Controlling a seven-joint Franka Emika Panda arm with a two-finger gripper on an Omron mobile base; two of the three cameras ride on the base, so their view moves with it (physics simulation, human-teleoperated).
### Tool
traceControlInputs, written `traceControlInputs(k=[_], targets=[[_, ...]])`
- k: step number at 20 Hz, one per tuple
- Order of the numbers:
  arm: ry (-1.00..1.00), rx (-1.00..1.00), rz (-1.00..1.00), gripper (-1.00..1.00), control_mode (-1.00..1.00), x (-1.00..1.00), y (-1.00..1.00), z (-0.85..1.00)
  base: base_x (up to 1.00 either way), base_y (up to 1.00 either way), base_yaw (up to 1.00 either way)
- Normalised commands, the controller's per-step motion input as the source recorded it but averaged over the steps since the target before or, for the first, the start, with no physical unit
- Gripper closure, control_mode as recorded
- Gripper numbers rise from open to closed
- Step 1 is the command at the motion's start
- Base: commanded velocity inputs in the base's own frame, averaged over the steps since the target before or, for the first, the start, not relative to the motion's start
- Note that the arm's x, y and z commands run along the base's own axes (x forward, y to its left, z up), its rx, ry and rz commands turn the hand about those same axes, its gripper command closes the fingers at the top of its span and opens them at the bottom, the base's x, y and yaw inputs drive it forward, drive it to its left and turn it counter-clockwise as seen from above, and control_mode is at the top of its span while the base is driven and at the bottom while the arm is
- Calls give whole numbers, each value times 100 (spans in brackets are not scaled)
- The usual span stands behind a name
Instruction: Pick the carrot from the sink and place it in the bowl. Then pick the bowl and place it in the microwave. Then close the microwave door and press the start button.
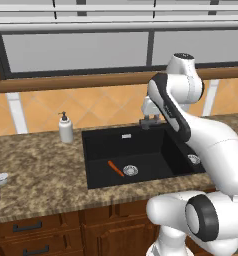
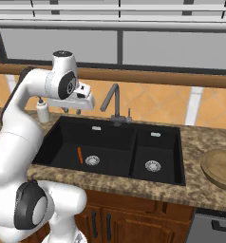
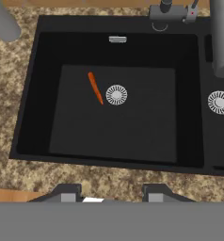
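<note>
From my seat, the black rectangular sink (image 1: 98, 145) sits sunk in the speckled brown granite surface (image 1: 36, 170). On its floor lies the small thin orange carrot (image 1: 115, 168), tilted, its lower end just beside the round metal drain (image 1: 130, 170) at its 3 o'clock. A white soap dispenser bottle (image 1: 66, 128) stands on the surface at the sink's 10 o'clock. My white arm (image 1: 191, 135) covers the sink's right part. At 12 o'clock, orange wall tiles (image 1: 98, 102).

Speckled brown granite counter (image 1: 36, 170); orange tiled backsplash (image 1: 96, 107) behind it, wide wood-framed window (image 1: 76, 50) above, brown wooden cabinets (image 1: 51, 230) with dark handles below. Even, flat light.
</note>
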Motion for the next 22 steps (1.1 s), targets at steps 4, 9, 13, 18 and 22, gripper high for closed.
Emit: traceControlInputs(k=[4, 9, 13, 18, 22], targets=[[-3, 0, 3, -100, -100, -41, 8, 0, 0, 0, 0], [0, 0, 6, -100, -100, -37, 21, -42, 0, 0, 0], [1, 0, 8, -100, -100, 0, 31, -71, 0, 0, 0], [14, 0, 14, -100, -100, 35, 43, -66, 0, 0, 0], [18, 0, 13, -100, -100, 83, 38, -71, 0, 0, 0]])
